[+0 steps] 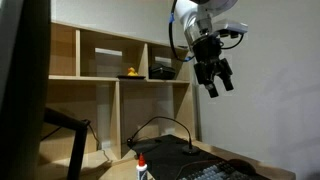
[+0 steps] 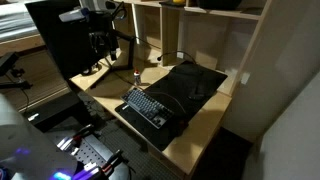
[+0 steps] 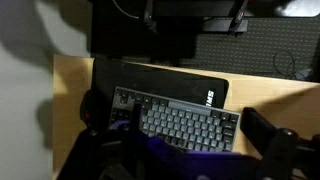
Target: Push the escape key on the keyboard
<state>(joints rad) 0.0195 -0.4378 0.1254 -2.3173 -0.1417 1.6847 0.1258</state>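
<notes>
The gripper (image 1: 219,84) hangs high in the air, well above the desk (image 2: 205,125) and in front of the wall beside the wooden shelf unit (image 1: 100,78), touching nothing. Its claw is spread wide: in an exterior view the two dark fingers (image 1: 211,88) stand clearly apart with empty space between them, and the wrist view puts them out at the two lower sides of the picture, nothing pinched. Down below lies the keyboard (image 2: 147,106), flat and dark, on the front part of a black mat (image 2: 190,82) that covers the middle of the wooden desk. The wrist view looks straight down on it, its rows of keys (image 3: 180,122) sitting between the two fingers in the picture, far beneath them. A small white glue bottle with a red cap (image 2: 136,73) stands upright on the desk just off the mat, apart from the keyboard. Up on the shelf, a yellow duck (image 1: 128,73) sits in a compartment.
</notes>
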